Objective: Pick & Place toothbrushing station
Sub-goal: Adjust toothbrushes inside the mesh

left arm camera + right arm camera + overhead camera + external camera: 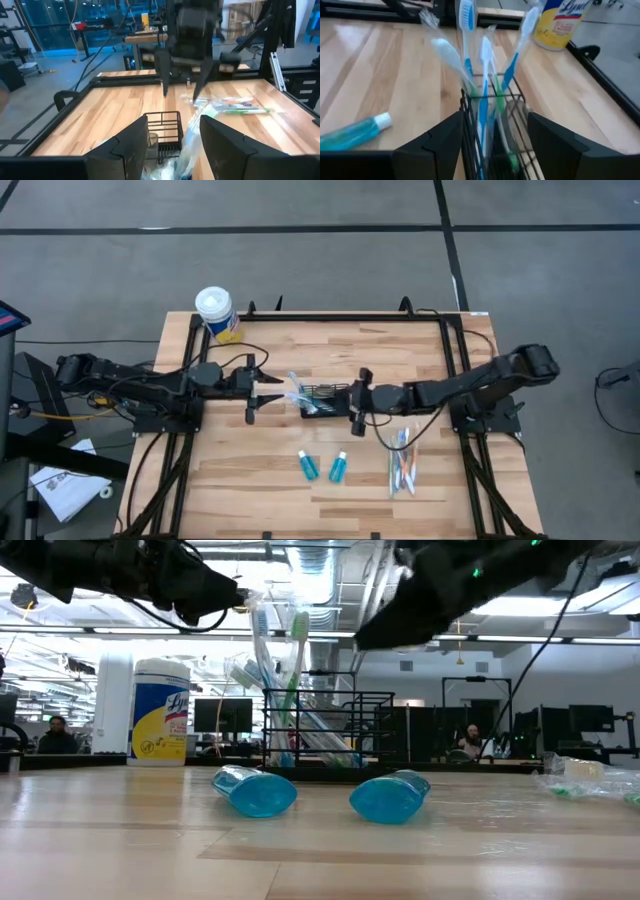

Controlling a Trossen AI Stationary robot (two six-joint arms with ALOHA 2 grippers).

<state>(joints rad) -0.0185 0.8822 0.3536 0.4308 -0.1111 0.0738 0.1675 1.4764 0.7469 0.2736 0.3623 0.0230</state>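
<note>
The toothbrushing station, a small black wire basket (pixel 322 398), stands on its base mid-table with several wrapped toothbrushes (pixel 482 65) upright in it. My left gripper (pixel 282 391) hovers open at the basket's left side. The clear wrap (pixel 186 142) of one brush rises just beyond its fingertips. My right gripper (pixel 352 398) is open just right of the basket, tilted slightly downward. Its fingers (pixel 164 75) hang clear of the basket's far wall (pixel 162 116). Two teal tubes (pixel 308 466) (pixel 338 468) lie nearer the front edge. My left gripper is open with a brush's clear wrap (pixel 192 131) standing just past the tips of its two fingers, close to one of them (pixel 220 150). I cannot tell whether that finger touches the wrap. The brush stands in the basket.
A white-lidded canister with a yellow label (pixel 216 313) stands at the far left corner. More wrapped toothbrushes (pixel 402 460) lie on the table at the front right. A black frame (pixel 300 317) rims the wooden top.
</note>
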